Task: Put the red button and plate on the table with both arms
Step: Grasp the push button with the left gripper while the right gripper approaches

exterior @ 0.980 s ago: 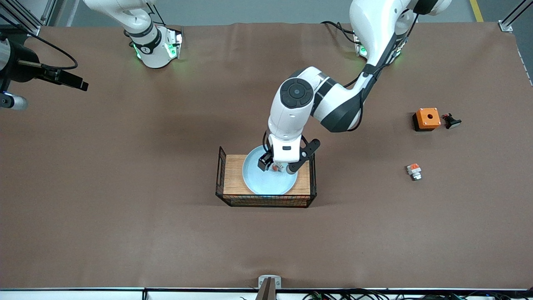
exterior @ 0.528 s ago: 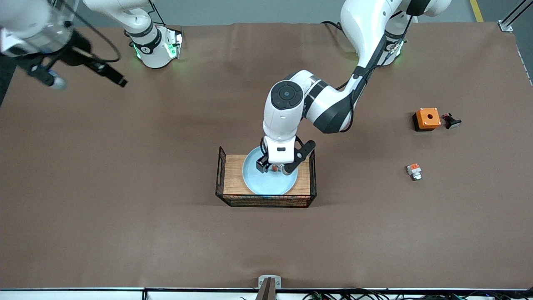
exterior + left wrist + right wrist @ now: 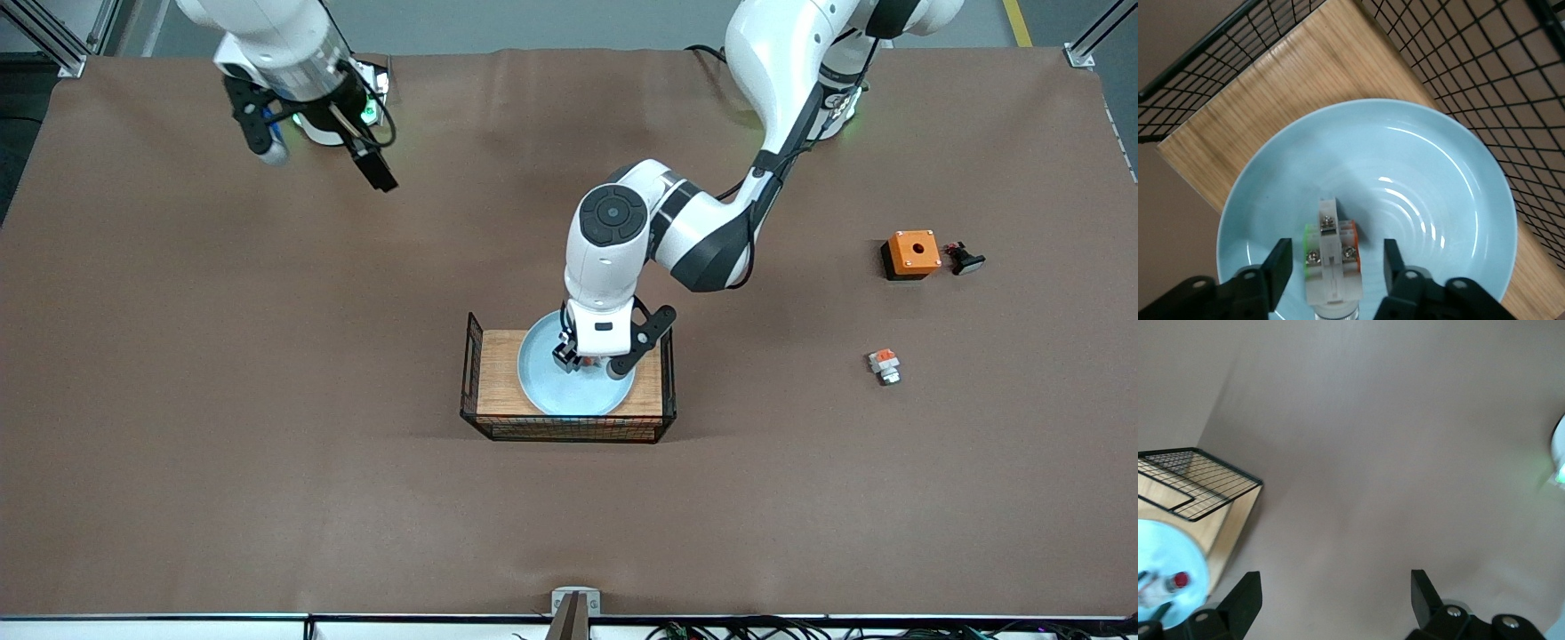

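The bench is a wide flat surface under a plain matte brown sheet, lightly creased along the edge by the arm bases. At mid-bench stands a small rack of thin black wire mesh with a pale wood-grain top; mesh walls rise at its two short ends.

The plate is round, shallow, glossy pale blue with a raised rim, and it lies flat on the wood top. It nearly fills the top, with bare wood showing only at the corners and close to the mesh.

The red button is small, elongated and white-grey, with an orange-red patch on one flank, a green one on the other, and visible screw heads. It lies in the plate, near the plate's centre.

The left claw is down over the plate. Its black fingers stand apart on either side of the button with a gap on each side, gripping nothing.

The right claw is up over the bench close to the right arm's base, well apart from the rack, its fingers spread wide and empty. The right wrist view shows broad bare brown sheet, with the rack and plate at one edge.

Toward the left arm's end lie an orange box, a black push-button just beside it, and a small white part nearer the camera.
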`<state>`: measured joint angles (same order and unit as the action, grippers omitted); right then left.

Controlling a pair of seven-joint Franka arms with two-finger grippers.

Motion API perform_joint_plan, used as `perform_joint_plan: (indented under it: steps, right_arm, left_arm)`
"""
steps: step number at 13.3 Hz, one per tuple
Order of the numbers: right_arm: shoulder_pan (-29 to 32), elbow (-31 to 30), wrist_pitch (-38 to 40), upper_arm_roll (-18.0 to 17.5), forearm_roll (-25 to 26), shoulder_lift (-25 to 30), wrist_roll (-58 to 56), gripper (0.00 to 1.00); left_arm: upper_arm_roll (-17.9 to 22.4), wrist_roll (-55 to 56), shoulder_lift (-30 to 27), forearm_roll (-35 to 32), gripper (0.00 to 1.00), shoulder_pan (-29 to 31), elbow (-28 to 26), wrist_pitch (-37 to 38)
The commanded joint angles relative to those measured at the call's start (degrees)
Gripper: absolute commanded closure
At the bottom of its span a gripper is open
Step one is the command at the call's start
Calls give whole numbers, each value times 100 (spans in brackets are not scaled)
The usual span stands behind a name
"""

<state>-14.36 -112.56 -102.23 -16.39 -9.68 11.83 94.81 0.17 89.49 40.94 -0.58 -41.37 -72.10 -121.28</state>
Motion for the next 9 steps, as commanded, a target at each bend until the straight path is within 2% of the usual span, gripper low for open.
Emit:
perform_joint_plan:
  steps: [1, 2, 3, 7, 9]
  right_arm:
    - [-311, 49, -593, 31, -218, -426, 940, 2]
    - [-479, 49, -840, 31, -209, -558, 1248, 2]
    - [-611, 58, -1042, 31, -201, -690, 1494, 2]
    - [-1025, 453, -1176, 31, -52, -1384, 1523, 3]
    - [-1078, 594, -1290, 31, -34, -1674, 1584, 3]
  left_arm:
    - [71, -1, 107, -4, 78, -64, 161, 7]
    - [71, -1, 81, 5, 93, -64, 161, 7]
    - [71, -1, 54, -4, 100, -64, 161, 25]
    - [62, -158, -113, -4, 100, -3, 170, 366]
    - [123, -335, -419, -4, 100, 15, 161, 534]
